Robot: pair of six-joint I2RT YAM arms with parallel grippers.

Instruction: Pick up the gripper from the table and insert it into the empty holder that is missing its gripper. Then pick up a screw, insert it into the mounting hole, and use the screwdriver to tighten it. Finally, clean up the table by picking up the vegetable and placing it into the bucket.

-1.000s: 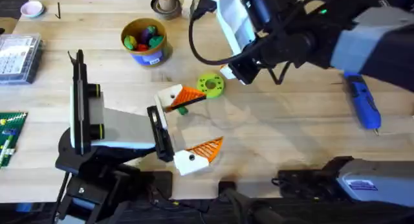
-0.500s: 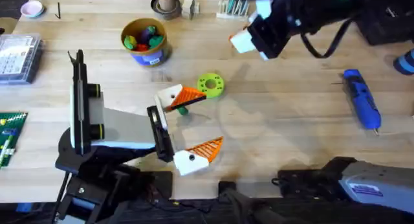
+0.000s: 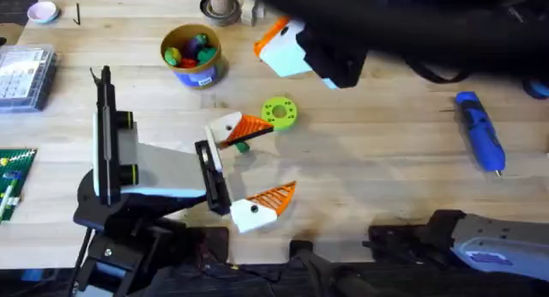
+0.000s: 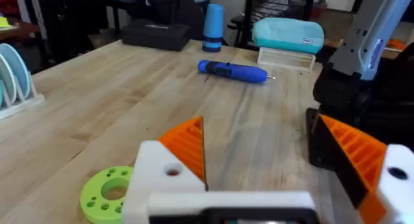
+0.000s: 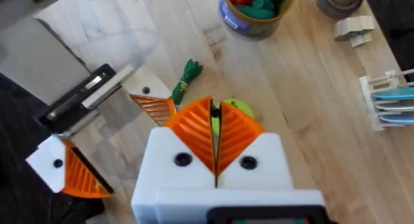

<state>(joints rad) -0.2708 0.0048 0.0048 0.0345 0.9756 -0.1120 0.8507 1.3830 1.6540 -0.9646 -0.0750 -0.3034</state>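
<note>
My left gripper (image 3: 281, 158) stands open low over the table (image 3: 386, 177); its white fingers carry orange ribbed pads (image 4: 186, 141). The dark-green vegetable (image 3: 241, 146) lies just beside the farther finger, untouched. My right gripper (image 3: 279, 41) hovers high over the far side, near the bucket (image 3: 193, 55), with its orange pads (image 5: 194, 130) nearly closed on a small dark screw at their tips. Below it, the right wrist view takes in the vegetable (image 5: 187, 74) and the bucket (image 5: 255, 10). The blue screwdriver (image 3: 480, 141) lies at the right. A loose gripper piece and an empty holder are out of view.
A lime-green disc (image 3: 280, 112) lies just beyond the left gripper. The bucket holds colourful toys. A brown cup (image 3: 220, 5) stands at the far edge, and a clear parts case (image 3: 24, 74) and a green card (image 3: 13, 181) lie at the left.
The right arm has swung left across the far side of the table, carrying its nearly shut gripper toward the bucket. The left arm and the objects on the table have not moved.
</note>
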